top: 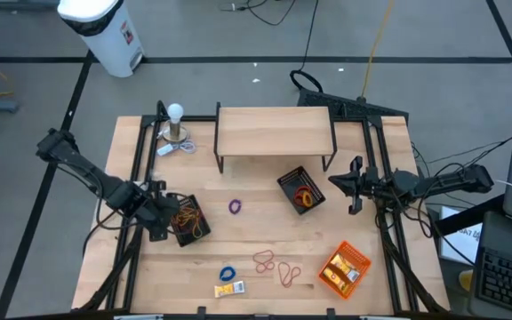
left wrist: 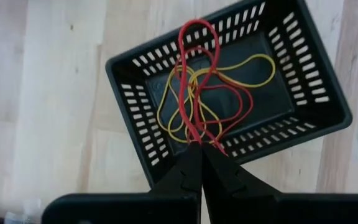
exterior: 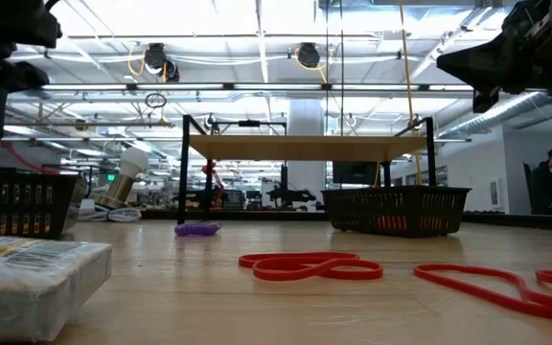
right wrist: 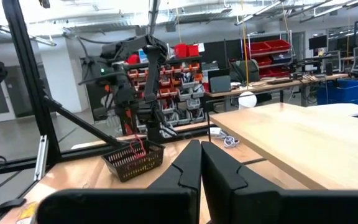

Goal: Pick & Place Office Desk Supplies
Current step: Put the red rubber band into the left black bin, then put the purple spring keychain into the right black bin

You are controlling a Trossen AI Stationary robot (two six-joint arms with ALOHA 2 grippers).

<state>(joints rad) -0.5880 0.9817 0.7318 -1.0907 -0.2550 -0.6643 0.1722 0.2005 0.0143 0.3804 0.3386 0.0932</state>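
My left gripper (left wrist: 201, 146) hovers over the left black mesh tray (left wrist: 135, 106), shut on a red rubber band (left wrist: 194, 68). Yellow and red bands (left wrist: 241, 68) lie on that tray's floor. My right gripper (top: 356, 187) waits shut in the air near the table's right edge, touching nothing. On the table lie a purple band (top: 235, 206), two red bands (top: 265, 260), a blue band (top: 228, 273) and a yellow-and-white packet (top: 230, 289). My left gripper pinches the red rubber band at one end of its loop (left wrist: 197, 138) between the two fingertips, from above, pointing down. The band hangs slack below the fingers as a long loop, and its lower end (left wrist: 197, 26) reaches down into the mesh tray.
A second black mesh tray (top: 300, 189) with orange and red bands stands mid-table near my right gripper. An orange rectangular tray (top: 345, 269) sits near the right front corner. A wooden shelf (top: 274, 132) spans the far side, with a lamp (top: 176, 124) to its left.
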